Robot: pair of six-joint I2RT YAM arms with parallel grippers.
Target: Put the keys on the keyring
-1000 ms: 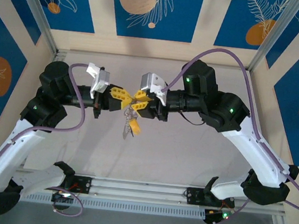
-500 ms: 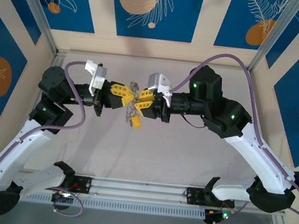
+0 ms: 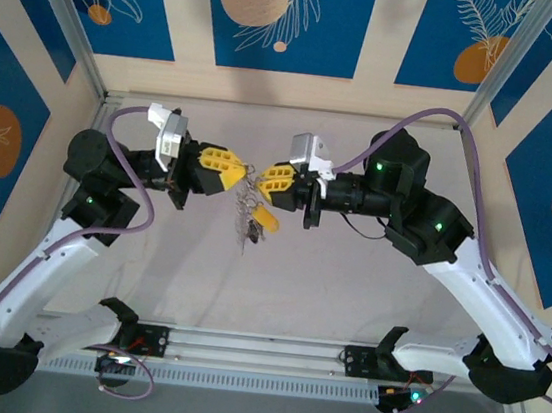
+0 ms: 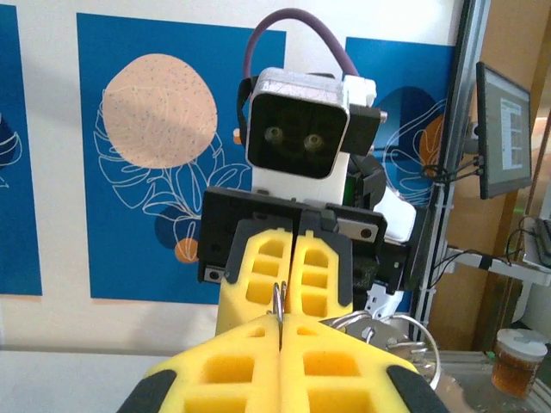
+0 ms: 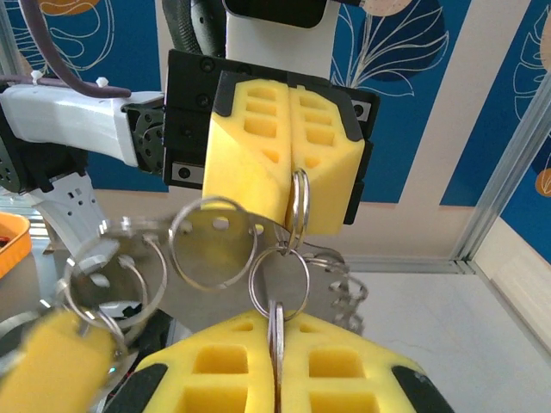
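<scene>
Facing tip to tip high above the table [image 3: 348, 276], left gripper [image 3: 230, 171] against right gripper [image 3: 265, 180], probably to let the bunch [image 3: 247, 213] dangle free between them. Pressed together on the keyring [image 5: 298, 200] on the left side. Pinched flat on a thin, edge-on key [image 5: 275, 340] on the right, likely for feeding onto that hoop. Read from overhead as a tangle with a yellow tag [image 3: 267, 220]. Resolved from the right wrist into separate linked rings. Reduced from the left wrist to a metal sliver in the closed seam.

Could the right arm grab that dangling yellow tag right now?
Probably not: the right gripper is shut on a thin metal piece, and the yellow tag hangs outside its closed jaws.
</scene>
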